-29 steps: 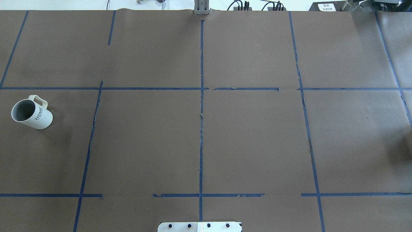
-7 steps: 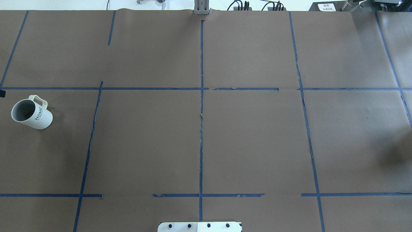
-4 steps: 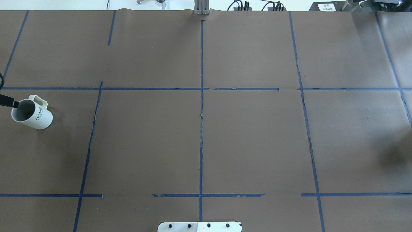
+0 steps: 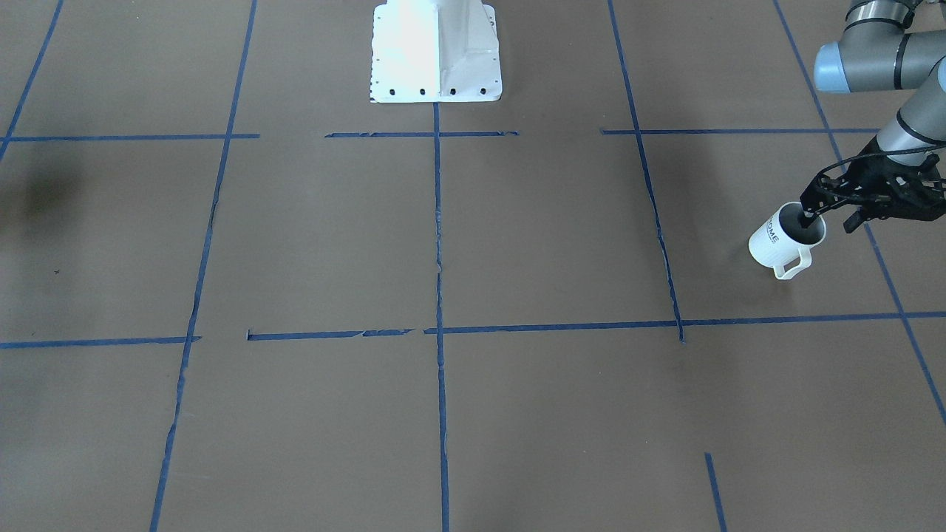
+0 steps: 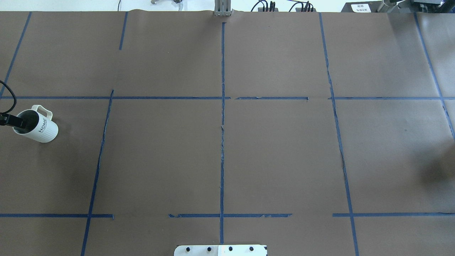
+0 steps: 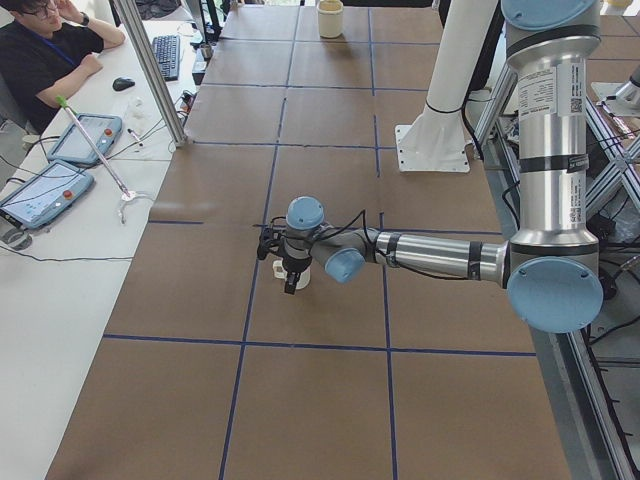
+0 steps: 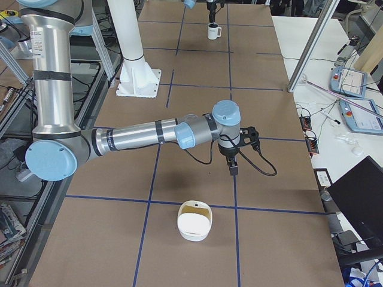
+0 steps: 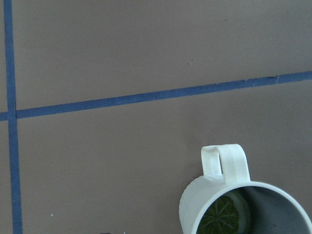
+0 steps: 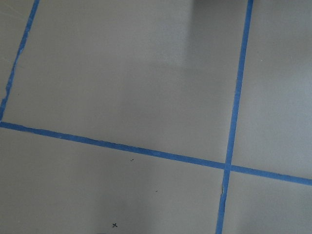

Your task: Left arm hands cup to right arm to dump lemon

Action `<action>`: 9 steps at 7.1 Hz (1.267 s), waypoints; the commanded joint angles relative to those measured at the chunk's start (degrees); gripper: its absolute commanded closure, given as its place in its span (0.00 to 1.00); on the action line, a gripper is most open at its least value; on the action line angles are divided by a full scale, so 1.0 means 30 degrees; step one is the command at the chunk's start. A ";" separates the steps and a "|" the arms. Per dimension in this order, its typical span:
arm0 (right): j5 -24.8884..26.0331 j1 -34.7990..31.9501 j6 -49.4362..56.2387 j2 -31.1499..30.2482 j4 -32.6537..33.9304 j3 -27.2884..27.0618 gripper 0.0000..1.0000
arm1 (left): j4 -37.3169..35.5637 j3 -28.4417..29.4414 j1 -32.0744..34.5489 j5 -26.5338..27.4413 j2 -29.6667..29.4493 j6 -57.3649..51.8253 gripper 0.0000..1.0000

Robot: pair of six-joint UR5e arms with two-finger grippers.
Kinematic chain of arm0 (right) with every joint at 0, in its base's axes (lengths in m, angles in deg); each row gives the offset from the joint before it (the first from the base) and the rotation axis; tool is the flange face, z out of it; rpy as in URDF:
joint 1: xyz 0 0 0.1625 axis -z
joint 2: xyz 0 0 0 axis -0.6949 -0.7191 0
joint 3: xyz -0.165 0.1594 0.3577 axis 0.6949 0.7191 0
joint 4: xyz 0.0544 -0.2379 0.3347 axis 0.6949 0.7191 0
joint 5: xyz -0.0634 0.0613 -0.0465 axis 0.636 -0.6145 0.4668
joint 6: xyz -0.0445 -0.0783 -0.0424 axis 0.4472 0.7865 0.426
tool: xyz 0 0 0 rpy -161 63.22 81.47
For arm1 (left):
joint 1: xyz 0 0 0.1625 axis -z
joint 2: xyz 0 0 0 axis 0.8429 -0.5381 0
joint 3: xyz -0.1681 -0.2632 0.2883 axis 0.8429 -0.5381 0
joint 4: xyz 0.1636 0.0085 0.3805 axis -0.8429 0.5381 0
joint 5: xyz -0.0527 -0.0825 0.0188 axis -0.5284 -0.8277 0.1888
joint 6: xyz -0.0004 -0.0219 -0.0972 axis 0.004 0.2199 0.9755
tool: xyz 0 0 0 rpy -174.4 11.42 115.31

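The white ribbed cup [image 4: 768,240] with "HOME" lettering stands upright at the table's far left [image 5: 44,129]. A lemon slice [image 8: 224,214] lies on its grey bottom. My left gripper [image 4: 829,220], black and skeletal, hangs open over the cup's rim, with one finger [image 5: 14,121] inside the cup and the other outside its wall. The cup's handle [image 8: 226,163] points away from the gripper. My right gripper [image 7: 232,167] hovers high over the table's right end with nothing near its fingers. I cannot tell whether it is open or shut.
A white bowl-like container [image 7: 194,222] sits on the table near the right gripper. The white robot pedestal [image 4: 436,52] stands at the table's mid edge. Blue tape lines [image 5: 222,142] cross the brown cover. A person [image 6: 40,50] sits at a side desk with tablets.
My left gripper has come in from the left edge, and one finger has dipped into the cup. The cup has not moved.
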 commanded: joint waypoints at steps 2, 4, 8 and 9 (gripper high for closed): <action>-0.0007 0.0000 0.0012 -0.0423 -0.0920 0.0086 0.00 | -0.0044 -0.0325 0.0034 -0.0149 0.0067 -0.0025 0.96; -0.0008 0.0000 -0.0017 -0.0424 -0.0921 0.0028 0.00 | -0.2049 -0.2394 0.0384 -0.0209 0.0155 0.0033 1.00; -0.0037 0.0291 -0.0397 -0.0161 -0.1705 -0.0615 0.01 | -0.9097 -0.7857 0.0301 -0.0179 -0.1767 0.5433 1.00; -0.0008 0.1018 -0.0427 -0.0131 -0.4061 -0.0588 0.01 | -0.9126 -0.7858 -0.0020 -0.0238 -0.2909 0.8672 0.97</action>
